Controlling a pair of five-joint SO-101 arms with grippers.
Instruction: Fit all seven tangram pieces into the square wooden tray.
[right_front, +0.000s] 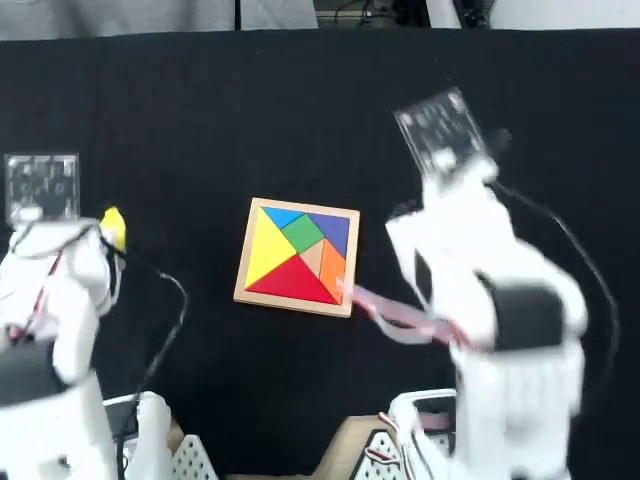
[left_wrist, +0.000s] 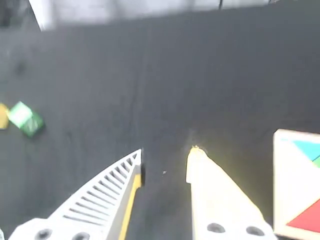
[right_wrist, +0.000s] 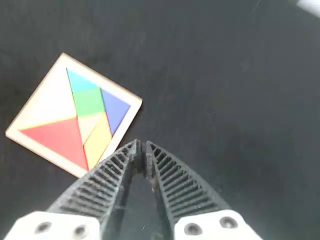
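We see all seven tangram pieces (right_front: 290, 255) fitted inside the tray (right_front: 245, 255). The right tool (right_wrist: 141, 146), closed on nothing, points down just beside the tray's corner. The left tool (left_wrist: 166, 152) hangs well apart from the tray, jaws spread, empty.

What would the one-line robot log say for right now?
tray: seven tangram pieces inside | left gripper: open, over black cloth | right gripper: shut, empty, beside tray edge

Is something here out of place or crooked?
The wooden tray lies slightly turned on the black cloth; its pieces look seated flat. A small green object lies apart on the cloth; what it is, I cannot tell.
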